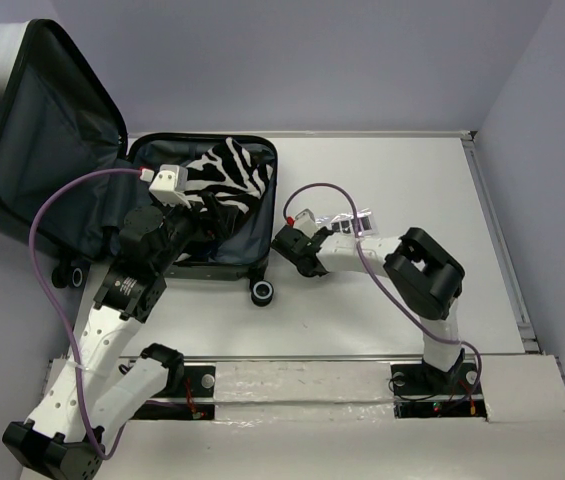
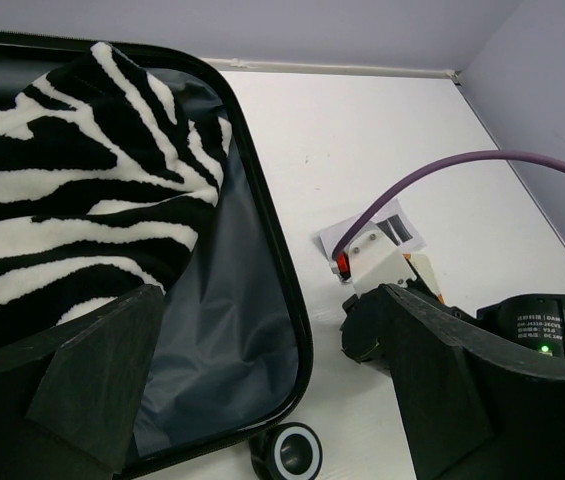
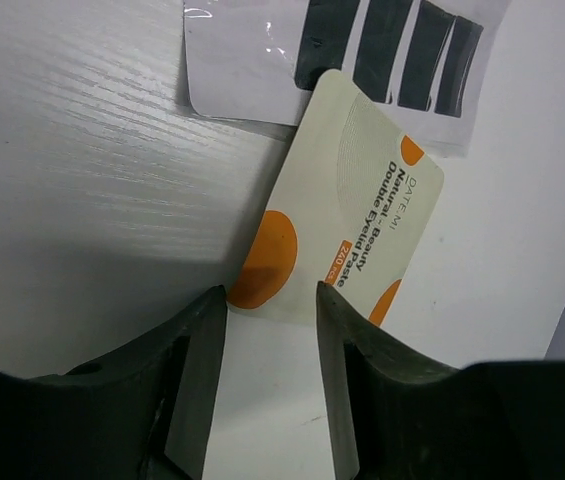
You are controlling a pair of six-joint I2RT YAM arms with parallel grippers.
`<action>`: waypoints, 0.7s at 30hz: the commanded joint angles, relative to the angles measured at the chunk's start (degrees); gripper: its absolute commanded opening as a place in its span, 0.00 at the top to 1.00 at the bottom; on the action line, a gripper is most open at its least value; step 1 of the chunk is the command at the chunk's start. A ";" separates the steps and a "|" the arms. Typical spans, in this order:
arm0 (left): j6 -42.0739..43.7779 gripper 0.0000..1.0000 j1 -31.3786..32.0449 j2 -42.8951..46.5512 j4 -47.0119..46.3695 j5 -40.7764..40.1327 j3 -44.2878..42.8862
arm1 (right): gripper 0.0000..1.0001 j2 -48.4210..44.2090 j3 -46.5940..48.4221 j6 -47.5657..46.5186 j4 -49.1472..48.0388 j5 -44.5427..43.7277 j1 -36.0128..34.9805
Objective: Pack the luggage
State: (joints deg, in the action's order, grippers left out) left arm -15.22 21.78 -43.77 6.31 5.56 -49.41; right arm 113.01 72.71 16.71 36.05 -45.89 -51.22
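Note:
The luggage (image 1: 268, 205) lies open at the left of the table, with its lid (image 1: 42, 130) up at the far left. A zebra-striped cloth (image 1: 227, 170) lies in its grey-lined base and also shows in the left wrist view (image 2: 72, 190). My left gripper (image 1: 207, 225) is open and empty over the inside of the base, both fingers left of its right rim (image 2: 282, 270). My right gripper (image 1: 295, 250) is open low on the table right of the luggage. Its tips flank the near edge of a cream card with orange dots (image 3: 352, 210).
A clear packet with black strips (image 3: 382, 50) lies just beyond the card and shows in the top view (image 1: 357, 218). A luggage wheel (image 2: 297, 455) sticks out at the near right corner. Purple walls close the back and right.

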 commanded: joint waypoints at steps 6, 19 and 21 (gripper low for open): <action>0.99 0.01 0.19 0.88 -2.26 0.59 -0.25 | 0.72 3.71 0.86 2.45 0.51 -2.37 -0.11; 0.90 0.02 0.72 0.18 -2.44 0.94 -0.16 | 0.93 -2.78 -0.89 4.56 -3.35 -2.63 -0.11; 0.81 0.02 0.72 0.00 -2.53 1.12 -0.16 | 0.93 -7.25 -2.39 4.47 -4.32 -2.28 -0.11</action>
State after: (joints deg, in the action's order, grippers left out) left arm -15.25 22.09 -43.77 6.28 5.61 -49.41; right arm 114.24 72.27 18.85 35.38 -48.10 -51.22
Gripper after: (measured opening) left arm 0.981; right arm 0.073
